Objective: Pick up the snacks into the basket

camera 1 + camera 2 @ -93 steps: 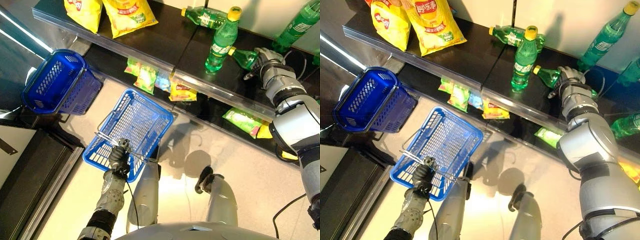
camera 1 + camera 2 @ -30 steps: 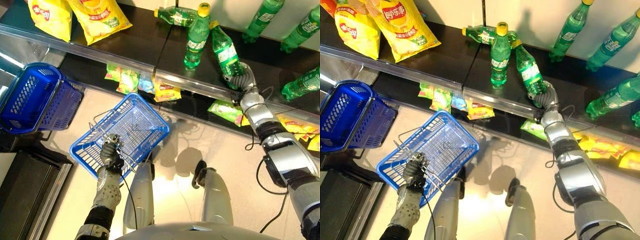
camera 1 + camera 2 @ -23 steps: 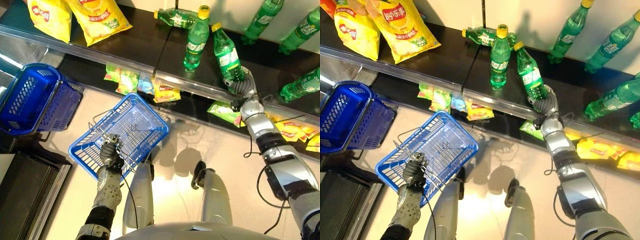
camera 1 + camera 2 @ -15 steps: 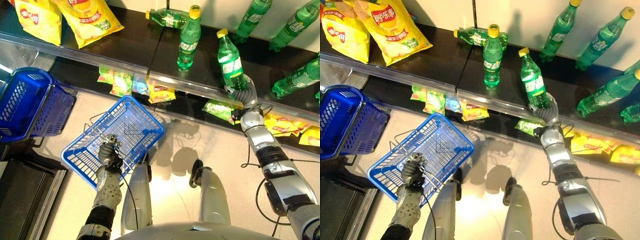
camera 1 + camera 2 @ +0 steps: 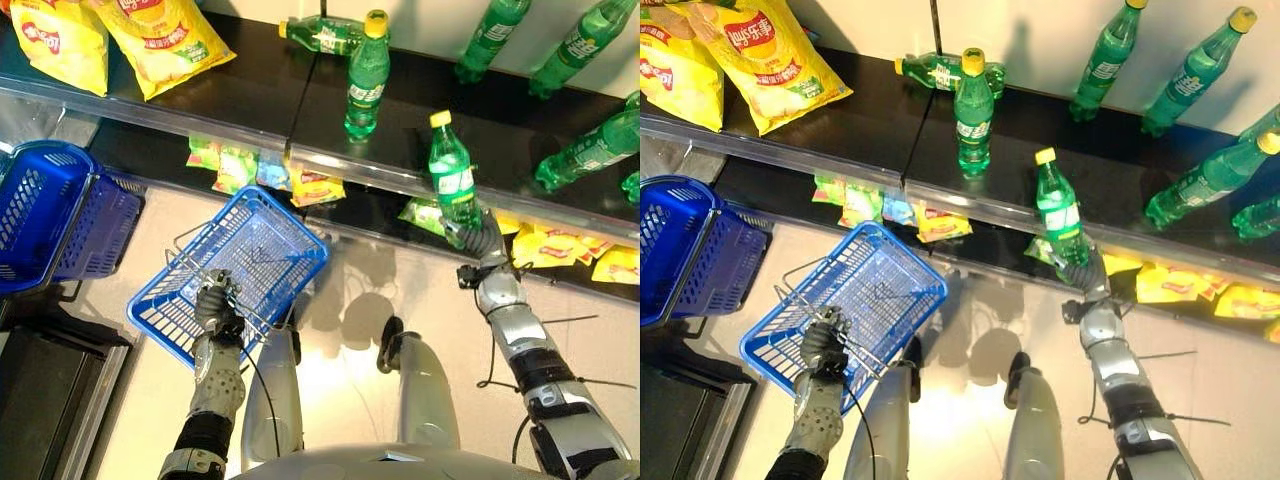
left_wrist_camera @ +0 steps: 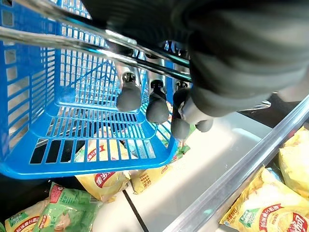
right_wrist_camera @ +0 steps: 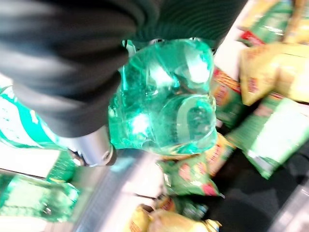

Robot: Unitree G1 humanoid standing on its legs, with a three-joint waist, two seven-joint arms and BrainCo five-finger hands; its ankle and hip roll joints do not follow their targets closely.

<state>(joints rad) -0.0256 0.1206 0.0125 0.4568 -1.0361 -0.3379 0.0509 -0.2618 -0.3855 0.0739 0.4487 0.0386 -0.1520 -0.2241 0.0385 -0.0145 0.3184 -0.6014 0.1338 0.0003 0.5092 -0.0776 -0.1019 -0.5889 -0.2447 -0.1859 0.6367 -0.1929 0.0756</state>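
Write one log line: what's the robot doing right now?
right hand: holds green bottle | left hand: holds blue basket handle | basket: empty

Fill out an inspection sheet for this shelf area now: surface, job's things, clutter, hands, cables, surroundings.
Surface: black upper shelf, lower shelf beneath it.
Job's things: blue wire-handled plastic basket, nothing inside; green plastic bottle with yellow cap gripped at its base.
Clutter: yellow crisp bags, other green bottles, small snack packets.
Hands: left hand curled round the basket handle; right hand curled round the bottle.
Cables: black ones along both arms.
Surroundings: stacked blue baskets, pale floor.
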